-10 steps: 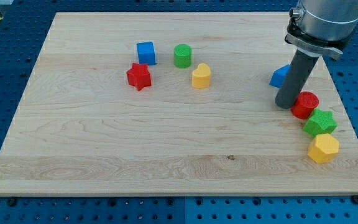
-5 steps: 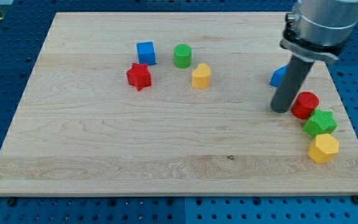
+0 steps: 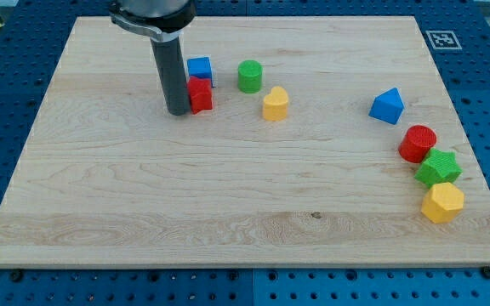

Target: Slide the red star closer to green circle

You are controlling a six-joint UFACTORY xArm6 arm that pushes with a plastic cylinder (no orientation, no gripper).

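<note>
— Dark straight rod: report position of my tip [image 3: 178, 111].

— Down on the pale, grained wooden board [image 3: 228, 195], against the view's-left side of the red plastic star block [image 3: 200, 95]. No pincer fitted: nothing to widen, narrow or hold with. Contact by pushing only.

— Reason for that side?

— Opposite the target. Green plastic circle block [image 3: 249, 76]: toward the view's right and slightly toward its top from the red star, near but apart. Judged suitable for a push rightward.

— Neighbours to watch?

— Blue plastic cube [image 3: 199, 68]: directly above the red star, touching or nearly so; cannot tell which. Yellow rounded plastic block [image 3: 275, 104], roughly heart-shaped: just below and right of the green circle. Judged risk: catching the cube, or nudging the yellow block.

— Handling notes?

— Matte blocks on smooth wood: easy sliding expected. Pointed star outline: likely to rotate under an off-centre push.

— Remainder?

— Well apart, along the view's right: blue triangular block [image 3: 387, 105], then red cylinder [image 3: 418, 143], green star [image 3: 438, 167] and yellow hexagon [image 3: 442, 202] in a close curved row. Not involved.
</note>
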